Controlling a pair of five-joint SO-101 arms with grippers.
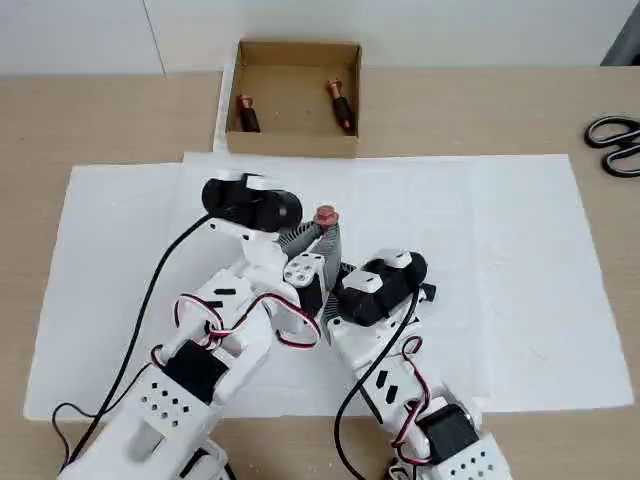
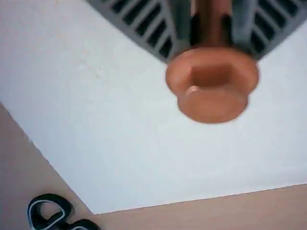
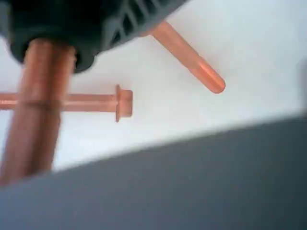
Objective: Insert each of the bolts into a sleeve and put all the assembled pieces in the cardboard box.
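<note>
- Two assembled pieces lie in the cardboard box, beyond both grippers.
- Left gripper is clamped on a bolt.
- Right gripper, just beside it: clamped on a sleeve.
- Two loose bolts lie on paper near that gripper.

You had soft, even light over the table, bright enough that the white sheet looked almost flat, with only faint, soft-edged shadows on it (somewhat deeper shade inside the cardboard box). In your left wrist view the bolt carried a small pale glint on its head, and in your right wrist view a second bolt shone at its tip against glaring paper.
</note>
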